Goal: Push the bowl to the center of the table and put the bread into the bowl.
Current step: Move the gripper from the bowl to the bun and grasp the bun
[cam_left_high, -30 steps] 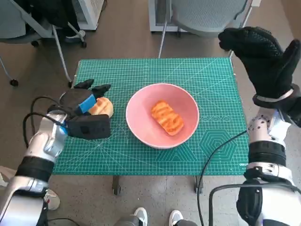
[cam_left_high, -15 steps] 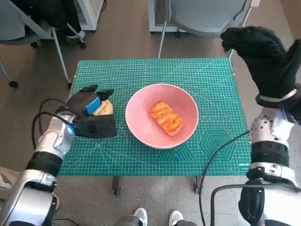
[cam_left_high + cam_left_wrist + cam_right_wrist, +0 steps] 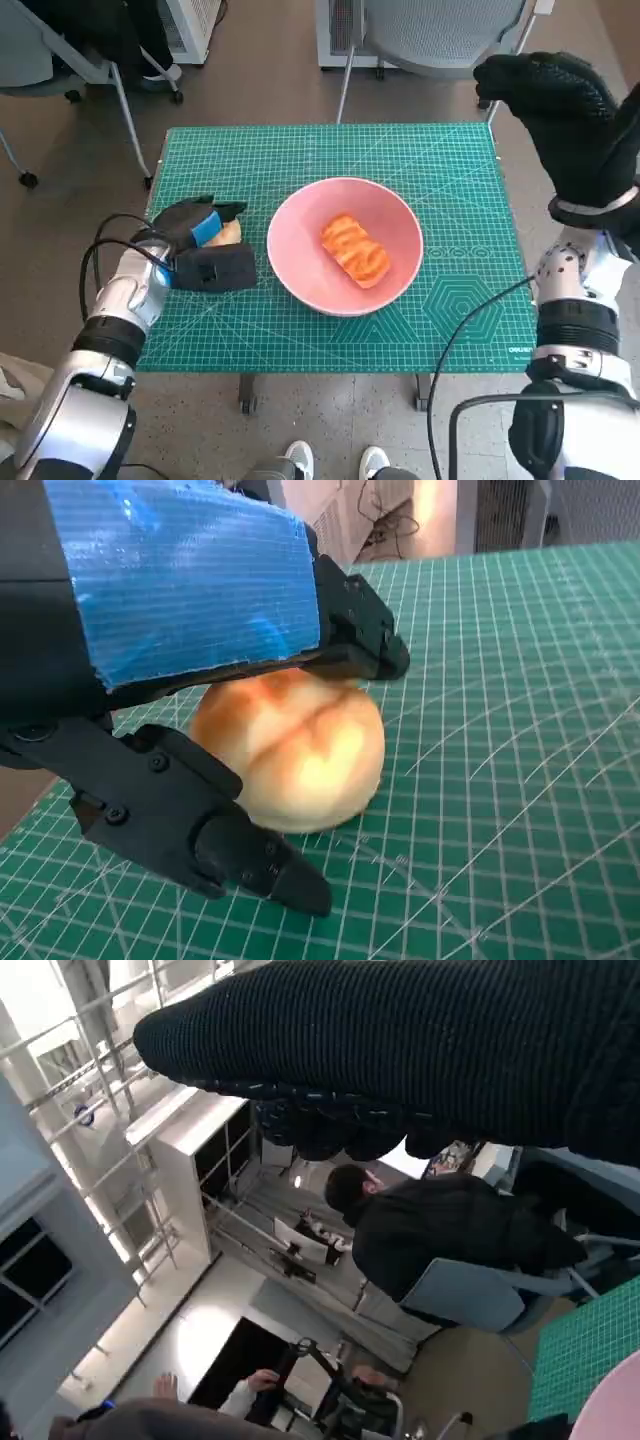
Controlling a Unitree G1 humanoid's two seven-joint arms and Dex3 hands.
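Note:
The pink bowl [image 3: 340,290] stands near the middle of the green mat, with an orange glazed piece of bread [image 3: 355,249] lying in it. A round golden bun [image 3: 229,233] rests on the mat left of the bowl. My left hand [image 3: 196,250] straddles this bun [image 3: 292,750]: its fingers [image 3: 350,640] lie over the top and the thumb [image 3: 200,830] sits low beside it, spread wide, with no firm grip showing. My gloved right hand [image 3: 560,105] is raised beyond the table's far right corner and holds nothing.
The green cutting mat [image 3: 330,150] covers the small table. Office chairs [image 3: 440,35] stand behind it on the brown floor. Someone's shoes [image 3: 335,462] show below the front edge. A person in dark clothes [image 3: 440,1230] sits far off in the right wrist view.
My left hand has come down and now covers most of the bun. The bun, the bowl and the right hand have hardly moved.

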